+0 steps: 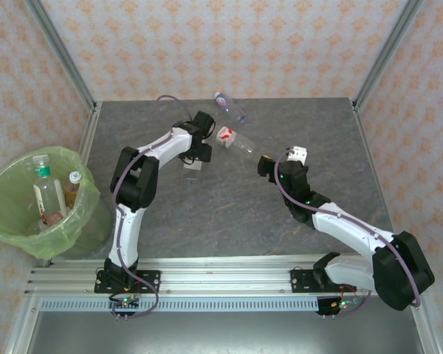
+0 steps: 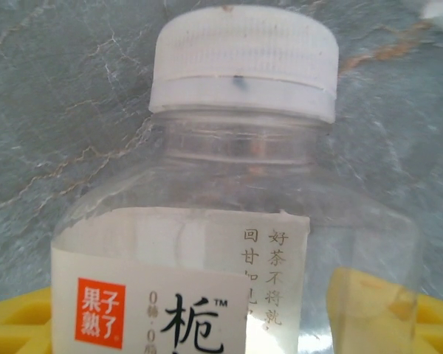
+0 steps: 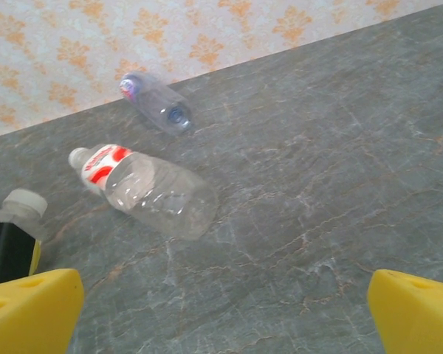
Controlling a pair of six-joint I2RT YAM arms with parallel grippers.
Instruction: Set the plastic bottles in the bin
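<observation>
Clear bottle (image 2: 229, 184), white ribbed cap (image 2: 244, 63)

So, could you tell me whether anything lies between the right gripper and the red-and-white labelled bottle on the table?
Nothing visible does. From the right gripper, bare table runs straight to the red-and-white labelled bottle. The far bottle lies beyond it, and the white-capped bottle is off to the side.
</observation>
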